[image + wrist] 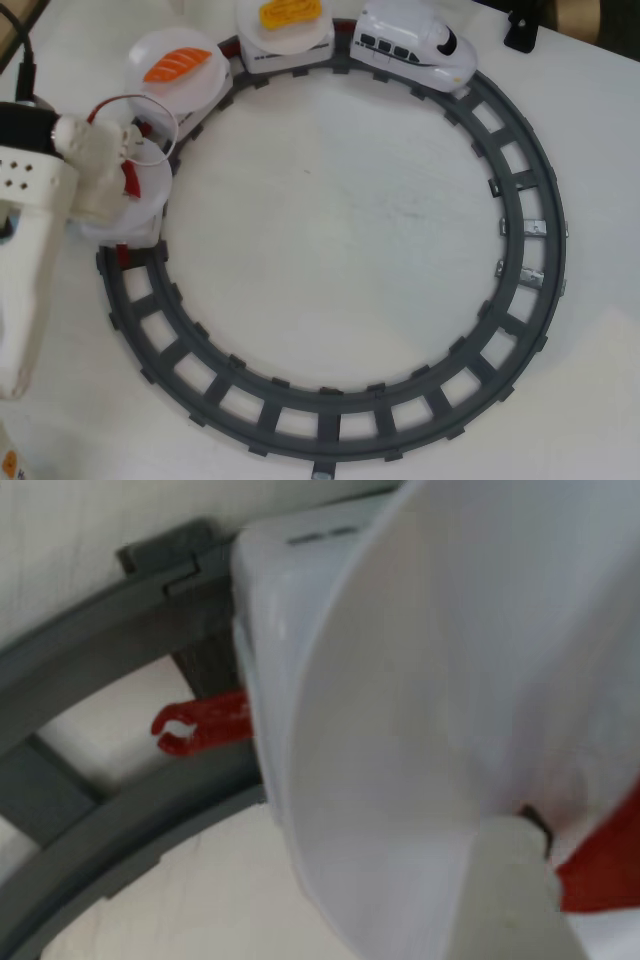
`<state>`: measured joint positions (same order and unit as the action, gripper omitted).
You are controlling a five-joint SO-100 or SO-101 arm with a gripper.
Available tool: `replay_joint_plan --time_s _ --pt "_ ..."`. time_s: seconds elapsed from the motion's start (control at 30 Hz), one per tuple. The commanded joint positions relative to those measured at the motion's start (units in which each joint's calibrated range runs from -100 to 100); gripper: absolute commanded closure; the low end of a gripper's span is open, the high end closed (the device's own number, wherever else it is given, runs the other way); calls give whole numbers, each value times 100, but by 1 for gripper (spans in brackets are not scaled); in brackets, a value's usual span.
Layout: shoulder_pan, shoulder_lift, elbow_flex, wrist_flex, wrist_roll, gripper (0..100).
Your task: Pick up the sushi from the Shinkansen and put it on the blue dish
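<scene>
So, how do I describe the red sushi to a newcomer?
Follow the grey track to the white train, top of the overhead view. On its last plate, far left, at the gripper, lies the sushi: dark red, not orange or yellow.

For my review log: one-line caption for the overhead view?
Arm's gripper at the last car's plate on the circular track; train ahead.

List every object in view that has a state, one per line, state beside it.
Gripper: lowered over the last car's plate, a red piece between its fingers; whether it grips cannot be told.
Sushi: dark red, on the last plate at the fingertip.
Shinkansen: upright on the rails, at the top of the loop.
Salmon piece: lying on its white plate.
Egg piece: lying on its plate.
Track: closed loop, flat on the table.
Red coupler: unhooked, free behind the last car.
</scene>
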<state>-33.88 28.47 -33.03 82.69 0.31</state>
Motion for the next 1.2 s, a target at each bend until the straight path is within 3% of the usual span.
replay_joint_plan --time_s 0.0,0.1,0.27,0.8,1.17 --pt "-19 -31 -358 -197 -42 74" --pt "-45 -22 -358 -358 -10 78" --pt "-151 -89 -367 -604 0 97" --pt "-336 -64 -1846 -392 126 97" --pt "-1806 -122 -1837 -1 183 97"
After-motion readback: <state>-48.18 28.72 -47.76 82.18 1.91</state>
